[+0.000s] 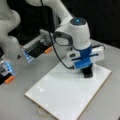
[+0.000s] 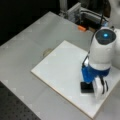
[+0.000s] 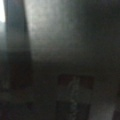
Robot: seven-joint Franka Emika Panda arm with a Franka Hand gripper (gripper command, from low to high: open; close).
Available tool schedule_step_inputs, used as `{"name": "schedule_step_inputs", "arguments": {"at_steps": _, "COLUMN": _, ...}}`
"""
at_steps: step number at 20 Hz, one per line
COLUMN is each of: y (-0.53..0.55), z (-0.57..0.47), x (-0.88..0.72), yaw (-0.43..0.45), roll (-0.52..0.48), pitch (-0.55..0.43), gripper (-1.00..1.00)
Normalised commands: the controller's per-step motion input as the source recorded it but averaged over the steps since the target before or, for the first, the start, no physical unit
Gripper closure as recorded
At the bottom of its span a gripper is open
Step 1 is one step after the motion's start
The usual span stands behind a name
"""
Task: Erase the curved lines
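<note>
Grey table (image 1: 20, 100) with a white board (image 1: 67, 95) lying flat on it, dark room behind. Gripper (image 1: 87, 72) is down at the board in both front views, with a black eraser (image 2: 86, 87) right under the jaws, touching the board. Can't tell if the jaws are clamped or loose. Can't make out the curve lines anywhere on the board. Wrist view is just dark blur

A white rectangular board (image 1: 67, 95) lies flat on the grey table (image 2: 30, 45), with an orange-tipped metal fixture (image 1: 40, 48) beyond it near the table's far edge.
</note>
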Motion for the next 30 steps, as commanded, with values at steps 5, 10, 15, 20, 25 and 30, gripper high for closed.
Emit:
{"name": "schedule_step_inputs", "arguments": {"at_steps": 5, "y": -0.34, "z": 0.17, "x": 0.06, "yaw": 0.291, "roll": -0.204, "pitch": 0.169, "gripper": 1.0}}
{"name": "schedule_step_inputs", "arguments": {"at_steps": 10, "y": -0.27, "z": 0.19, "x": -0.03, "yaw": 0.307, "roll": -0.178, "pitch": 0.142, "gripper": 1.0}}
{"name": "schedule_step_inputs", "arguments": {"at_steps": 15, "y": -0.38, "z": 0.19, "x": -0.15, "yaw": 0.394, "roll": -0.161, "pitch": 0.115, "gripper": 1.0}}
{"name": "schedule_step_inputs", "arguments": {"at_steps": 20, "y": -0.54, "z": 0.19, "x": -0.23, "yaw": 0.453, "roll": -0.124, "pitch": 0.086, "gripper": 1.0}}
{"name": "schedule_step_inputs", "arguments": {"at_steps": 25, "y": -0.58, "z": 0.15, "x": -0.23, "yaw": 0.443, "roll": -0.082, "pitch": 0.021, "gripper": 1.0}}
{"name": "schedule_step_inputs", "arguments": {"at_steps": 30, "y": -0.48, "z": 0.02, "x": -0.16, "yaw": 0.493, "roll": -0.056, "pitch": -0.045, "gripper": 1.0}}
